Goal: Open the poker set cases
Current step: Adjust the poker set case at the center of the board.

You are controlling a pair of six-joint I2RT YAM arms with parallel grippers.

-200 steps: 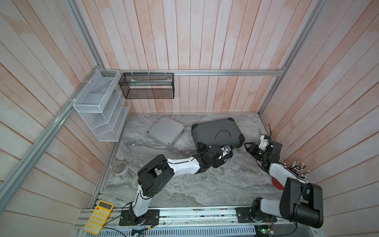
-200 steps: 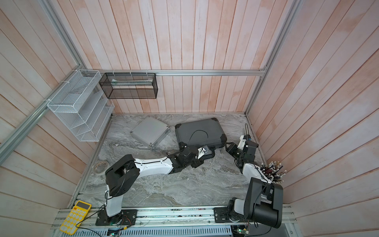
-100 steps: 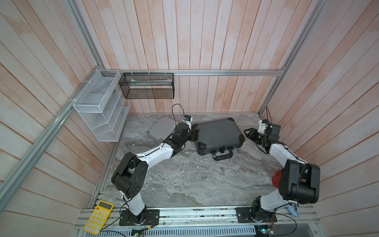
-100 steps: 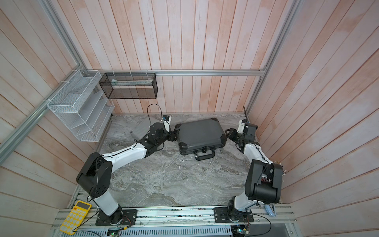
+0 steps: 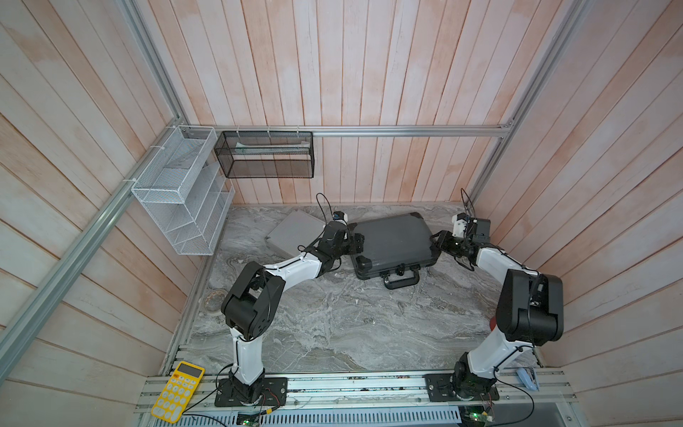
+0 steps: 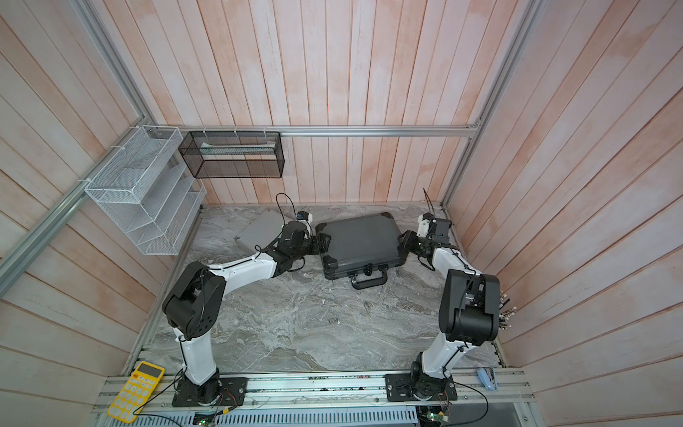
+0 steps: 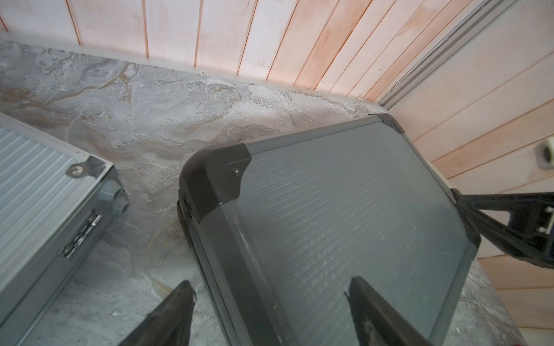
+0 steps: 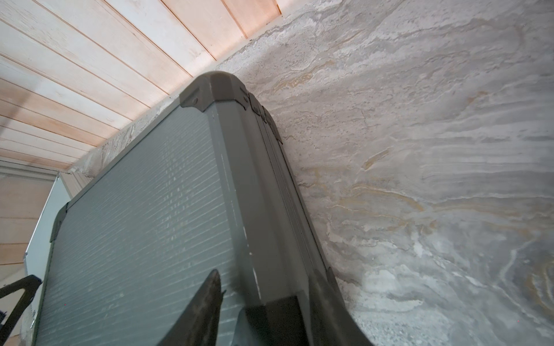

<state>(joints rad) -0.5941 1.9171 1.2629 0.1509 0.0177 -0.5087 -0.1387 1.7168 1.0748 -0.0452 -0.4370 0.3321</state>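
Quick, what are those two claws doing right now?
The left gripper is open, its fingers straddling an edge of the dark grey case.
The right gripper is part open at that case's corner.

Larger case [image 5: 391,240] is dark grey; smaller case [image 5: 295,231] ribbed silver

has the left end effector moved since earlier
Yes. The left end effector moved toward the back wall, from the dark grey case's handle edge to its side nearest the silver case.

Left gripper [image 5: 359,247] swung beside the grey case [image 5: 391,240], seemingly straddling it.
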